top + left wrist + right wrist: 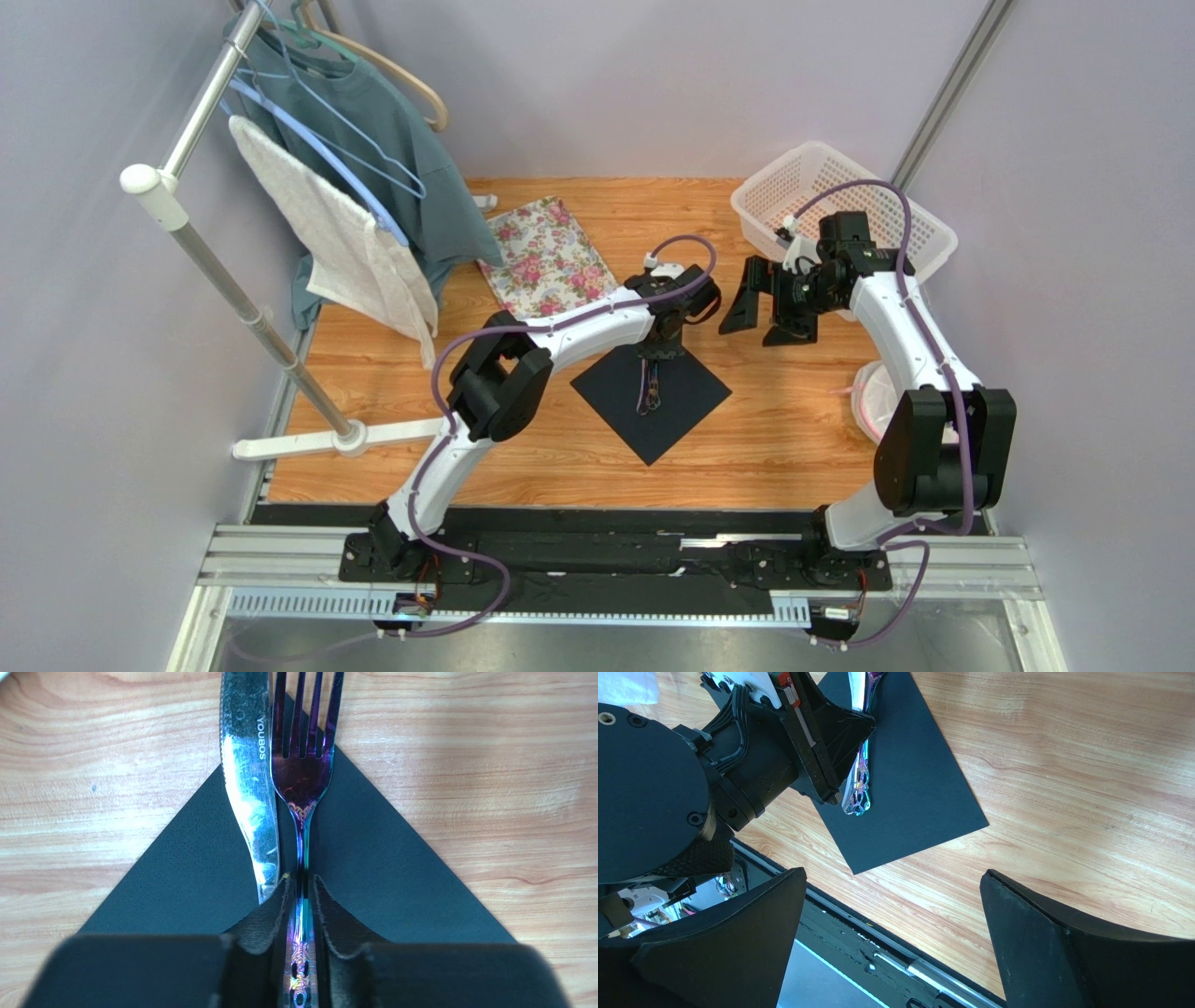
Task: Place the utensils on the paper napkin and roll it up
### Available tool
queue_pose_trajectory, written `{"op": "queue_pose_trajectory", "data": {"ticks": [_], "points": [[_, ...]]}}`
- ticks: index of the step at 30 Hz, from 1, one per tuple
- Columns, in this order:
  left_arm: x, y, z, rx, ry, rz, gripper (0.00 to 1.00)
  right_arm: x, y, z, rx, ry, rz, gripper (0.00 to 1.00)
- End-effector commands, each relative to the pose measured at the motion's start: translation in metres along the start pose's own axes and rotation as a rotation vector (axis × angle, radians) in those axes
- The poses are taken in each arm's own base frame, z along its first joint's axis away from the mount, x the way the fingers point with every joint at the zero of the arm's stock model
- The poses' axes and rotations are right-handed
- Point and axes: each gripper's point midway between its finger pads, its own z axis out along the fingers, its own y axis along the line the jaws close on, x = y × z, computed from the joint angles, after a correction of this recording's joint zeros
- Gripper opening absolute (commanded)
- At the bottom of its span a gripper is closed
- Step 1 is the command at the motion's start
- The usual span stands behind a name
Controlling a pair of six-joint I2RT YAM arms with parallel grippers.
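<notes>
Wooden table (786,434) bearing a black paper napkin (690,402), laid as a diamond between the two arms. Right gripper (892,875): jaws spread wide and empty, held above the table to the right of the napkin, near a white basket (842,210). Left gripper (300,882): fingers clamped on the handle of the purple fork (303,777). Grey knife (249,791) and purple fork lie side by side along the napkin's diagonal, their tips just past its corner.
</notes>
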Motion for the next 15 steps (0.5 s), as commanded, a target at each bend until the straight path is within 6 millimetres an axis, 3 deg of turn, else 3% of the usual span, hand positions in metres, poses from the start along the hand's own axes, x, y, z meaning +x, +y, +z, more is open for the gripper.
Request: {"op": "queue_pose_trajectory", "data": {"ticks": [1, 8, 13, 15], "points": [[-0.009, -0.001, -0.006, 0.008, -0.007, -0.019, 0.23, -0.008, 0.006, -0.003, -0.028, -0.037, -0.031, 1.00], [-0.039, -0.005, -0.040, 0.065, -0.069, -0.014, 0.33, -0.010, 0.007, -0.003, -0.036, -0.040, -0.035, 1.00], [-0.079, -0.015, -0.096, 0.181, -0.165, 0.029, 0.54, -0.011, 0.009, 0.000, -0.052, -0.041, -0.036, 1.00], [-0.097, -0.012, -0.129, 0.222, -0.237, 0.069, 0.65, -0.009, 0.010, 0.002, -0.071, -0.040, -0.025, 0.99]]}}
